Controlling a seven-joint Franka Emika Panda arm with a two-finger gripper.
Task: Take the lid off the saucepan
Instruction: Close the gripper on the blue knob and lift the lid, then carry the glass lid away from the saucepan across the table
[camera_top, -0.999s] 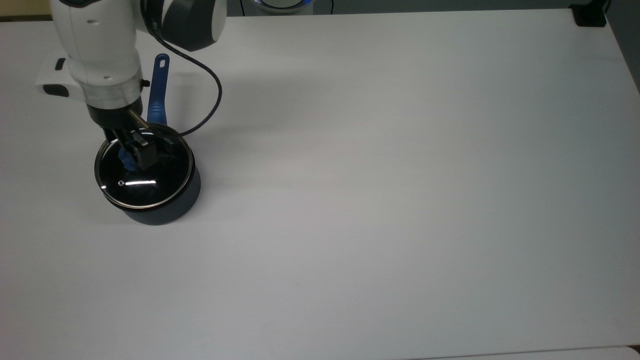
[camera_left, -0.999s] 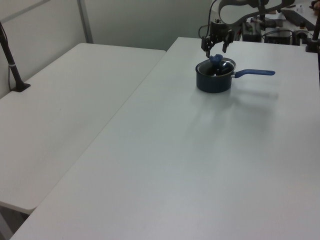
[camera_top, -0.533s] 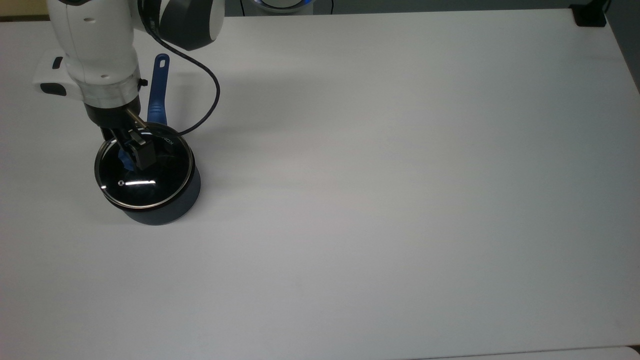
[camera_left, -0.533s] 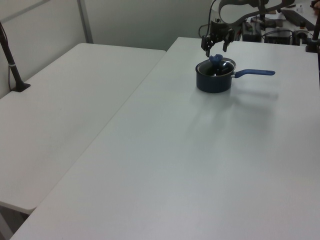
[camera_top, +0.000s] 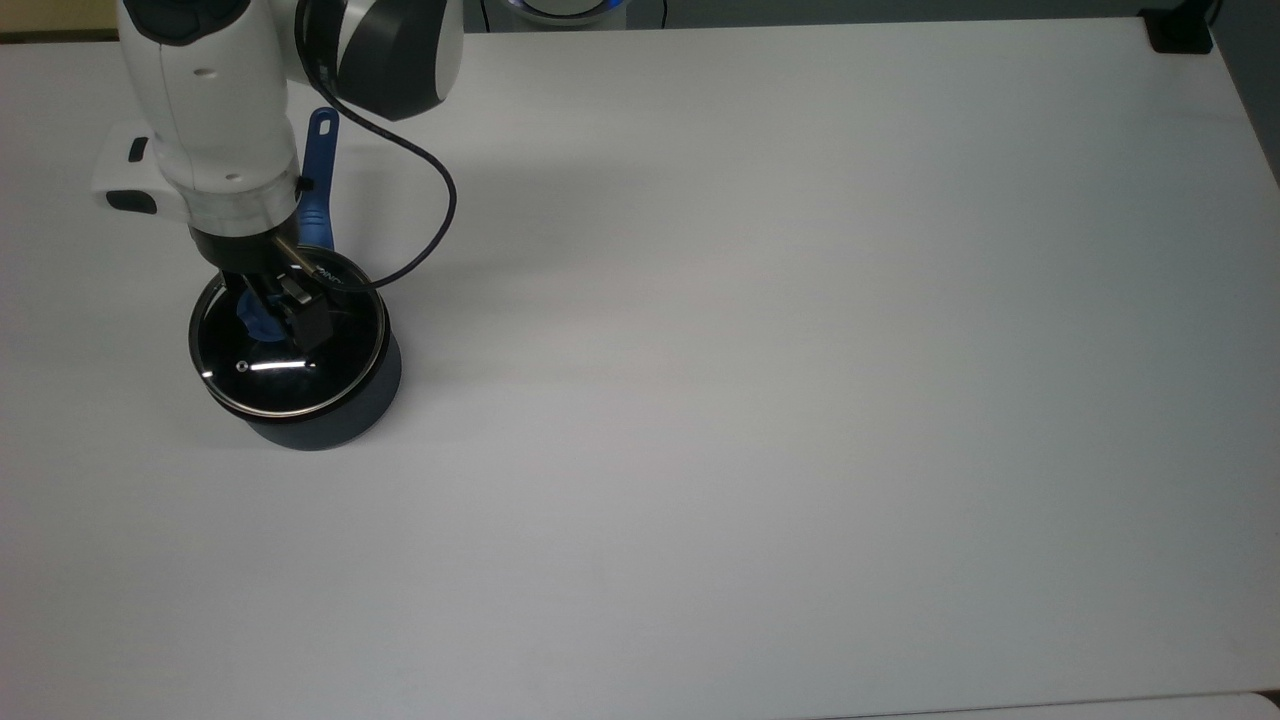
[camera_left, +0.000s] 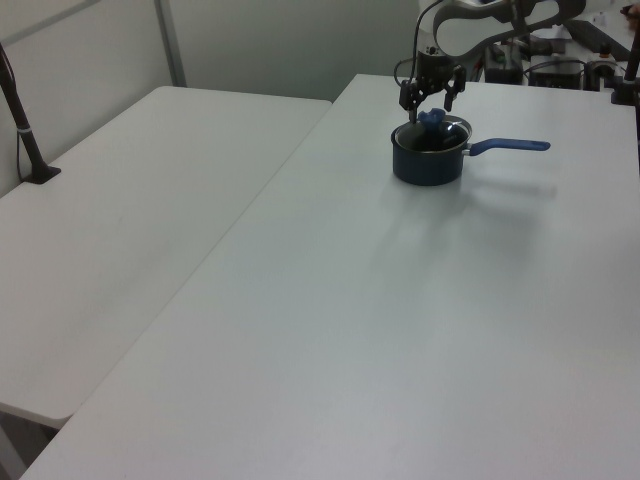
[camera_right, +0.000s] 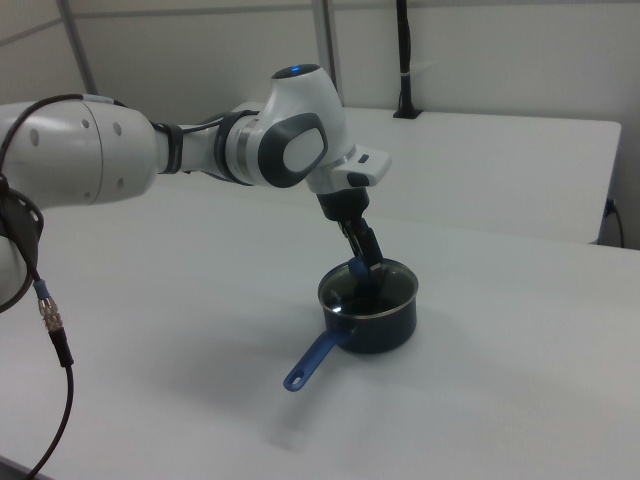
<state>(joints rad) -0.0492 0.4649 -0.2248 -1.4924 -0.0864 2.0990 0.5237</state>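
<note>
So, tool (camera_top: 272, 312) hanging right over the saucepan (camera_top: 340, 420), fingers spread apart on either side of the blue knob (camera_top: 255, 322) and not clamped on anything yet. Same story from the left view: clearly open, tips just above the knob and straddling it.

Lid (camera_top: 300, 375) directly under the tool, seated flat on the pan rim, not lifted. Pan parked on the desk (camera_top: 800, 400) right below. Long blue handle (camera_top: 318, 170) poking out from under the wrist, behind the tool, toward the top view's top edge.

Handling guess: glass disc with a metal rim, so stiff, probably a bit weighty for its size, and breakable if dropped. Smooth glass and a thin rim, both bad places to pinch. Better to go for the knob, really the only sensible grab point, and dead centre, so less tipping on the way up. Likely slick plastic though, so worth dropping lower and squeezing around the neck rather than the crown.

Then straight up, slowly. Could drag the little pan along if snagged on the rim. Also worth watching the black cable (camera_top: 430, 230) looping off beside the tool.
</note>
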